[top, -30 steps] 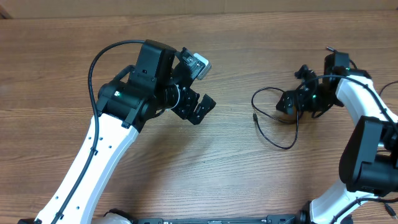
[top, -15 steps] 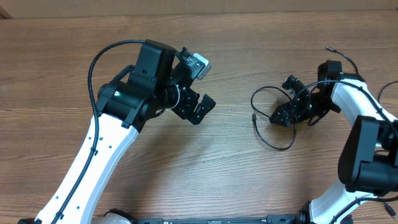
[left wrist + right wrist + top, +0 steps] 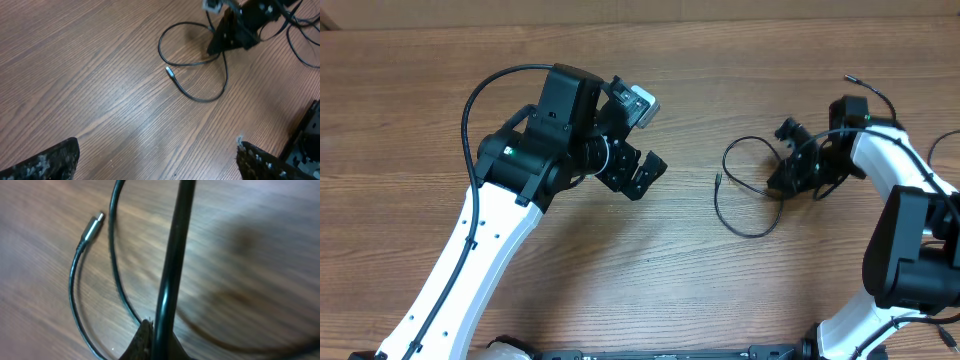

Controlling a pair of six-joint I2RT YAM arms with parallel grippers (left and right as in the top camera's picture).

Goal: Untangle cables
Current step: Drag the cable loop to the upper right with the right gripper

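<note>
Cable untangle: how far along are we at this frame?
Done: nothing visibly separated; the cables lie spread out, one of them looped. In hand: the right gripper is shut on a strand beside the loop, whose plug lies free. Left: pulling the strands apart; the left gripper hangs open, away from them.

Beneath me: a brown wooden table (image 3: 650,270) (grain running sideways from overhead). A tan strip (image 3: 720,8) borders its far edge

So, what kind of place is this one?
Probably a robotics lab or test bench: a white-and-black left arm and right arm stand at a wood-grain table, with thin black cables on it.
</note>
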